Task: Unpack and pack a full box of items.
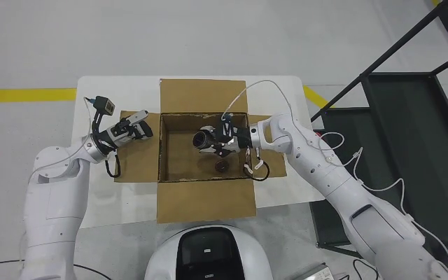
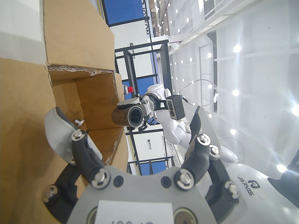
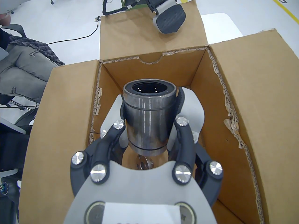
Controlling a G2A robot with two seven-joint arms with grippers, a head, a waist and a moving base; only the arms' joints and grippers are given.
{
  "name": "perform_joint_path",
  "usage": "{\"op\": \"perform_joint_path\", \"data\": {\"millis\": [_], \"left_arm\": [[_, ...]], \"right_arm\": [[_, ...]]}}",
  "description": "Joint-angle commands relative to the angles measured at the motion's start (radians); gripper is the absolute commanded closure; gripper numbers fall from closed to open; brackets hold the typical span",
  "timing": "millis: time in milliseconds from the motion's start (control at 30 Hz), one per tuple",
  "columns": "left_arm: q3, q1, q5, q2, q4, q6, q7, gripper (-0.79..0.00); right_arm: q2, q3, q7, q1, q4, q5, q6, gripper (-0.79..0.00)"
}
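The steel linear bushing (image 3: pixel 149 122) looks heavy, rigid and slick, so a firm pinch across mid-barrel seems safest; the right gripper (image 1: pixel 215 141) pinches it there, roughly upright over the middle of the cardboard box (image 1: pixel 161 150), clear of its floor. It is dark polished metal, hollow, with two thin grooves. The left gripper (image 1: pixel 136 127), jaws spread, hangs over the box's left flap

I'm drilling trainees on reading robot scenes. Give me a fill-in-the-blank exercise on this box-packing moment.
1. The right gripper grips the metal cylinder over the open cardboard ____.
2. The left gripper is ____ and holds nothing.
3. All ____ flaps are folded outward.
Missing: box; open; four.
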Motion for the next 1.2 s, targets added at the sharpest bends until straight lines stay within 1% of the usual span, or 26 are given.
{"op": "perform_joint_path", "data": {"millis": [0,67,133,167,233,267,333,400,567,667,800,833,867,1167], "left_arm": [[0.0,0.0,0.0,0.0,0.0,0.0,0.0,-0.785],[0.0,0.0,0.0,0.0,0.0,0.0,0.0,-0.785],[0.0,0.0,0.0,0.0,0.0,0.0,0.0,-0.785],[0.0,0.0,0.0,0.0,0.0,0.0,0.0,-0.785],[0.0,0.0,0.0,0.0,0.0,0.0,0.0,-0.785],[0.0,0.0,0.0,0.0,0.0,0.0,0.0,-0.785],[0.0,0.0,0.0,0.0,0.0,0.0,0.0,-0.785],[0.0,0.0,0.0,0.0,0.0,0.0,0.0,-0.785],[0.0,0.0,0.0,0.0,0.0,0.0,0.0,-0.785],[0.0,0.0,0.0,0.0,0.0,0.0,0.0,-0.785],[0.0,0.0,0.0,0.0,0.0,0.0,0.0,-0.785],[0.0,0.0,0.0,0.0,0.0,0.0,0.0,-0.785],[0.0,0.0,0.0,0.0,0.0,0.0,0.0,-0.785],[0.0,0.0,0.0,0.0,0.0,0.0,0.0,-0.785]], "right_arm": [[0.0,0.0,0.0,0.0,0.0,0.0,0.0,0.0],[0.0,0.0,0.0,0.0,0.0,0.0,0.0,0.0],[0.002,0.013,-0.031,-0.016,-0.011,0.017,0.004,0.0],[0.006,0.028,-0.04,-0.022,-0.018,0.002,0.01,0.0],[0.019,0.073,-0.104,-0.054,-0.055,-0.031,0.014,0.0],[0.029,0.1,-0.12,-0.074,-0.085,-0.087,0.034,0.0],[0.051,0.159,-0.187,-0.145,-0.147,-0.152,0.051,0.0],[0.075,0.23,-0.248,-0.224,-0.202,-0.204,0.047,0.0],[0.128,0.444,-0.42,-0.456,-0.314,-0.301,0.11,0.0],[0.152,0.564,-0.528,-0.592,-0.366,-0.341,0.132,0.0],[0.168,0.672,-0.629,-0.73,-0.387,-0.373,0.167,0.0],[0.171,0.685,-0.644,-0.752,-0.389,-0.377,0.16,0.0],[0.174,0.692,-0.629,-0.762,-0.39,-0.399,0.155,0.0],[0.174,0.692,-0.629,-0.762,-0.39,-0.399,0.155,0.0]]}}
